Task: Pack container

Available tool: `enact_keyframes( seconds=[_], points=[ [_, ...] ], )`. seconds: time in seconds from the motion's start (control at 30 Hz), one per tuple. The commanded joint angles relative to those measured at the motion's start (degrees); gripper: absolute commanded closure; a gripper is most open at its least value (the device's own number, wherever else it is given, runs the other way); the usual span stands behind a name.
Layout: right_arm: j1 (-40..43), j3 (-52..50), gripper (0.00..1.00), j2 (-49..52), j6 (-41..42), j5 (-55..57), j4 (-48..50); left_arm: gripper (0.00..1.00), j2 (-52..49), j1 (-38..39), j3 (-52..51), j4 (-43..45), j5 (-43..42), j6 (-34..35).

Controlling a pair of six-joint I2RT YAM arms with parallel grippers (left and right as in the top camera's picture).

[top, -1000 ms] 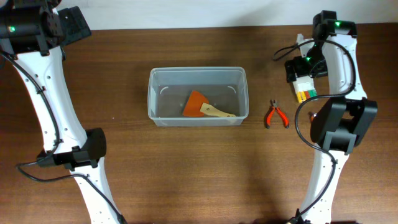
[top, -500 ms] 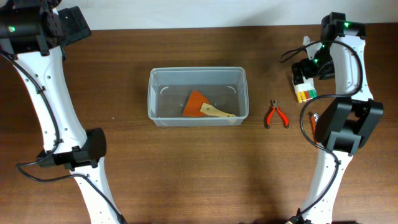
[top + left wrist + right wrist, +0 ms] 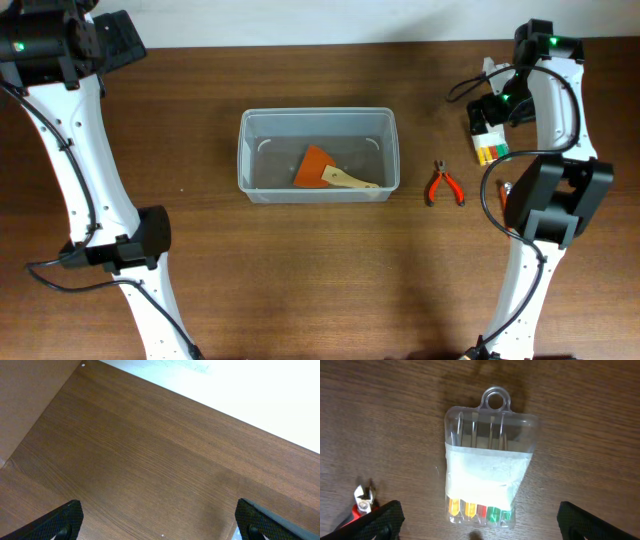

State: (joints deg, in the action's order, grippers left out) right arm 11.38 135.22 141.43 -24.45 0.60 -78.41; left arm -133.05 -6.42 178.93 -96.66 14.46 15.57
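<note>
End effector left (image 3: 159, 522), end effector right (image 3: 479, 521): wide-open, empty

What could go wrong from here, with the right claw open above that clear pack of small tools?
The pack lies flat and looks smooth, so the right claw, open to either side of it, may slip off or push it along the table. The red pliers lie near one finger in the wrist view and could get nudged. The orange scraper already lies in the container, so the pack may land tilted.
</note>
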Motion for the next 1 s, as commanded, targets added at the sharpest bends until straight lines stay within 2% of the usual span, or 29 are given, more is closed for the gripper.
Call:
enact_keyframes(
  seconds=[0.0,0.97],
  points=[
    [-0.20,0.70,0.02,2.36,0.46,-0.15,-0.22,0.01,1.73,-0.39,0.04,-0.02,1.01,-0.68],
    [-0.42,0.70,0.01,4.35,1.38,0.26,2.58,0.01,1.73,-0.42,0.04,-0.02,1.01,-0.68]
  ],
)
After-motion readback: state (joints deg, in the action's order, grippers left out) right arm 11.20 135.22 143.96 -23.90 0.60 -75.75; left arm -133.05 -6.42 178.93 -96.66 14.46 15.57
